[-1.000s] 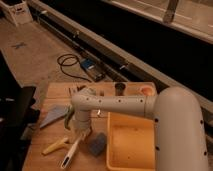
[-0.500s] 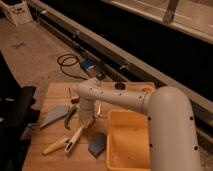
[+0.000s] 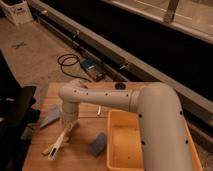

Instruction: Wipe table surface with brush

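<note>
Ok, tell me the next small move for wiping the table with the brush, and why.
Probably lower a little and wipe with the brush. The gripper sits at its upper end, near the left part of the table surface, while the brush is held above the yellow-handled tool. A wiping stroke can be made now that it is held.

One camera only — set high, close behind the white arm [image 3: 150, 107], looking steeply down and forward over it. The arm's bulk fills the lower right at close range. Beyond it lie the counter [image 3: 82, 150] and the pincer [image 3: 67, 125] at its left middle, then the floor [image 3: 35, 55] and a dark rail [image 3: 145, 55] crossing diagonally — farther off.
</note>
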`<state>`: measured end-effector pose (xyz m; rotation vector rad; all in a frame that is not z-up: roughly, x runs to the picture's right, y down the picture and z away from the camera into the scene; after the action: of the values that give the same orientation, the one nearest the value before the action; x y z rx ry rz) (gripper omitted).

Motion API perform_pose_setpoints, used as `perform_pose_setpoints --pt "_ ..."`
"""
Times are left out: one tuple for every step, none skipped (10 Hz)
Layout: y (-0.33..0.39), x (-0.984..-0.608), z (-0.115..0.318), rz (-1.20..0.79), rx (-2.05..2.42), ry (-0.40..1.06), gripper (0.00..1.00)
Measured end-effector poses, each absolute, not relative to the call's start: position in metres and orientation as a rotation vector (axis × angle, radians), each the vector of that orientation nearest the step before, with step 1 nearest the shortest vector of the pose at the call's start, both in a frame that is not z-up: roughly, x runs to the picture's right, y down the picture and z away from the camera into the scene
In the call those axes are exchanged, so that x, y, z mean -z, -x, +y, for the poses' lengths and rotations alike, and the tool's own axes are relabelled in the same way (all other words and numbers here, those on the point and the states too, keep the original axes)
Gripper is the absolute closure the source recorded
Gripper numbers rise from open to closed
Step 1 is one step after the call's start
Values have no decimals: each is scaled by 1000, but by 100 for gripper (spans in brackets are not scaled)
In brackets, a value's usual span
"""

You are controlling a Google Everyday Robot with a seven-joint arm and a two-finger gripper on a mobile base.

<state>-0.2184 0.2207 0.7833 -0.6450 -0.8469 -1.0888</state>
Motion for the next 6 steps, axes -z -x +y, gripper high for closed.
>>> perform_pose_setpoints --pt "225 -774 229 -855 1090 648 100" --pt "225 -771 233 -856 1082 654 100" --pt "220 -770 235 -850 1067 665 100" --pt "211 -771 237 -841 1050 676 100" --pt "194 -773 239 -821 1032 696 100" --pt "179 -776 240 -804 1015 713 100"
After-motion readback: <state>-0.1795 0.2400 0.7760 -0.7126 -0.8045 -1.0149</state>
